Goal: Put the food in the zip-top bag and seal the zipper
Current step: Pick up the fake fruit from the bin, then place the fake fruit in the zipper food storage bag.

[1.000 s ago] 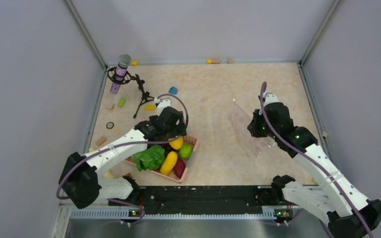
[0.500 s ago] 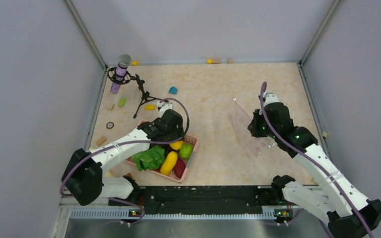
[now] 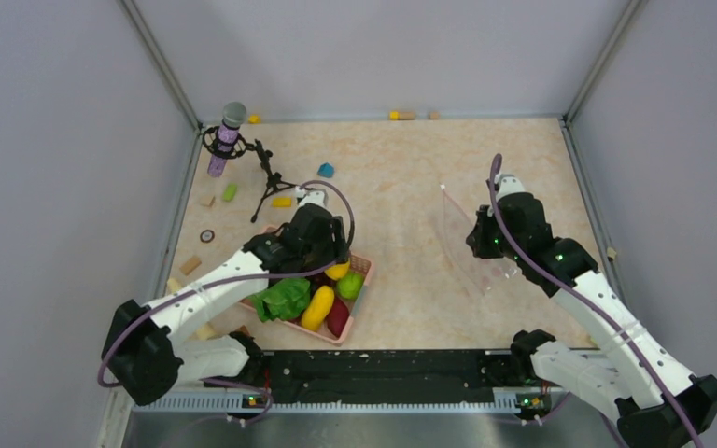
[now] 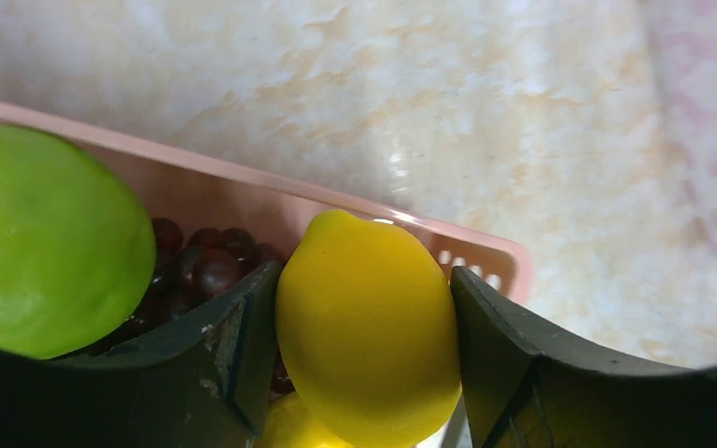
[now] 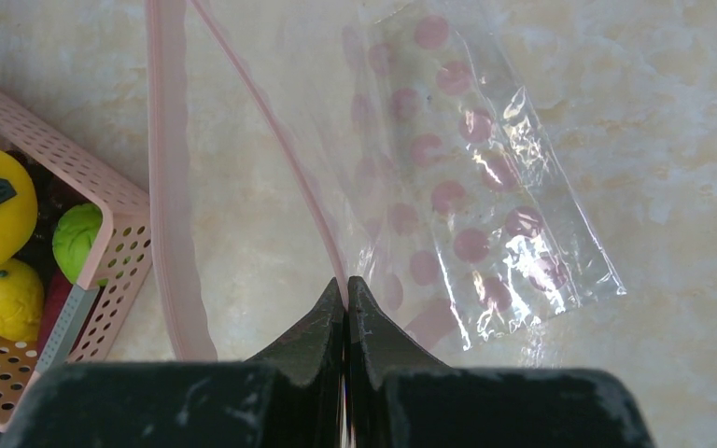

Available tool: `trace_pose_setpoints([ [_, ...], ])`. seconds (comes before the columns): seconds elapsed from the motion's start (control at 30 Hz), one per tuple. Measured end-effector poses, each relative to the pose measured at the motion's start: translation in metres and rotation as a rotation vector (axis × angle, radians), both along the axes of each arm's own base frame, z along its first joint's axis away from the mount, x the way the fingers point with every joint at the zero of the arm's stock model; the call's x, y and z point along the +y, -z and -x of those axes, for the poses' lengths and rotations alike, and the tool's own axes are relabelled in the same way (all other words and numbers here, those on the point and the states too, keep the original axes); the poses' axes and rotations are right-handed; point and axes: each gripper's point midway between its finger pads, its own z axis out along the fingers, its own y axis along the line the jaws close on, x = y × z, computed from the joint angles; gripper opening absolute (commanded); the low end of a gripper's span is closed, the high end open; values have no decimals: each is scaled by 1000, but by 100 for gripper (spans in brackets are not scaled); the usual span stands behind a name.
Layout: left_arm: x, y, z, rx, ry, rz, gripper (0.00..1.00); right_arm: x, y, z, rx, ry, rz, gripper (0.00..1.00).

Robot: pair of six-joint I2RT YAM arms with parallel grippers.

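A: Left hand (image 4: 362, 285)?
B: Fingers apart, flanking the lemon (image 4: 364, 345) in the pink basket (image 4: 243, 187). Clamped or not, can't tell.
A: Right hand (image 5: 345, 291)?
B: Pinched together on the zip-top bag (image 5: 485, 187) at its mouth edge, bag above the tabletop (image 5: 691, 140), apart from the basket.

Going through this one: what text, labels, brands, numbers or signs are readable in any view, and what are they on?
None can be read in any view.
The bag has only pink dots, no lettering.
The basket, lemon and microphone show no label or print.
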Motion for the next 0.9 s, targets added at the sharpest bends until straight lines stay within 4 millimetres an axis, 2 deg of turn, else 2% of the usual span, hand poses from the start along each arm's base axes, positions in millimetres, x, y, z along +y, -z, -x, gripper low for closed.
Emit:
trace_pose_setpoints([
  [0.13,-16,-35,3,-104,98,126,13,0,0,0,0,-1,-1,0],
  [0.23,-35,-71,9,-213,214,259,13,1,0,0,1,-7,0,0],
  [0.37,-74,-131,12,-385,390,473,9,1,2,2,7,-14,-1,0],
  [0.47,-104,-164,14,-468,501,582,6,2,2,2,8,-18,-4,0],
  [0.6,-149,-191,7,-505,619,663,6,2,2,2,9,-19,-4,0],
  [0.7,-183,-204,2,-511,689,707,4,3,2,2,9,-20,-4,0],
  [0.83,-218,-211,3,-518,748,761,3,3,2,2,9,-21,-6,0],
  [0.9,-230,-208,5,-517,761,774,3,3,2,2,10,-22,-6,0],
])
